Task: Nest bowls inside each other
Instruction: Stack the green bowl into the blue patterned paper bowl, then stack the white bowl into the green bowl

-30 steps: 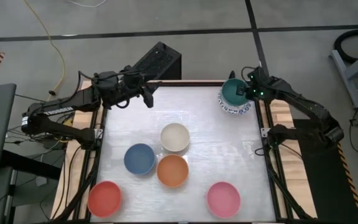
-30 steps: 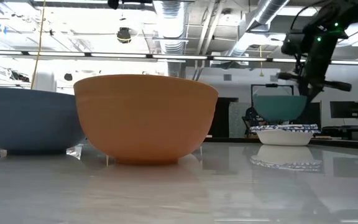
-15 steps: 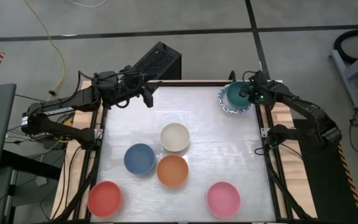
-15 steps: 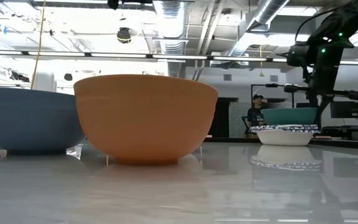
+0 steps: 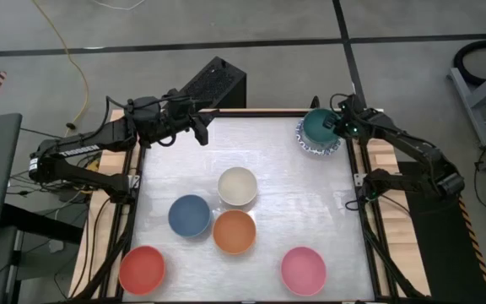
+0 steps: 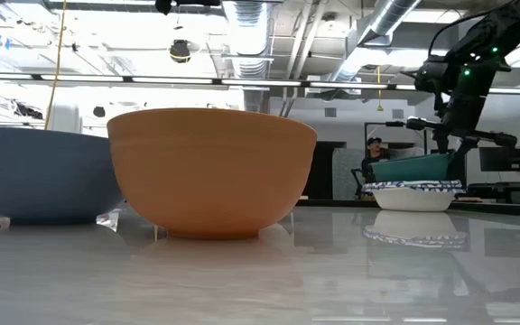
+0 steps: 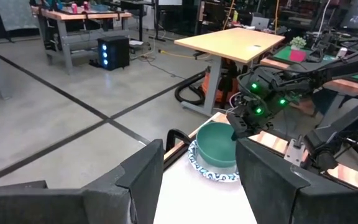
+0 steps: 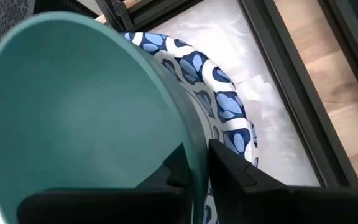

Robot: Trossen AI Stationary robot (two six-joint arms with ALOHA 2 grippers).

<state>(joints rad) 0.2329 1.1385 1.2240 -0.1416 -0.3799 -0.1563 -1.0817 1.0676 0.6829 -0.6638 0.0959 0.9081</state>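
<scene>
Jaws straddling the teal bowl's (image 5: 316, 125) rim, seemingly loosening, the right gripper (image 5: 338, 127) is seating it in the patterned bowl (image 5: 310, 147) at the far right corner; next calls for releasing fully and lifting away.

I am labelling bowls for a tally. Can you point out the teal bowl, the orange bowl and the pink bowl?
teal bowl (image 5: 316, 125): high view, on its inside.
orange bowl (image 6: 210, 171): low view, on its outer wall.
pink bowl (image 5: 302, 270): high view, on its inside.
</scene>
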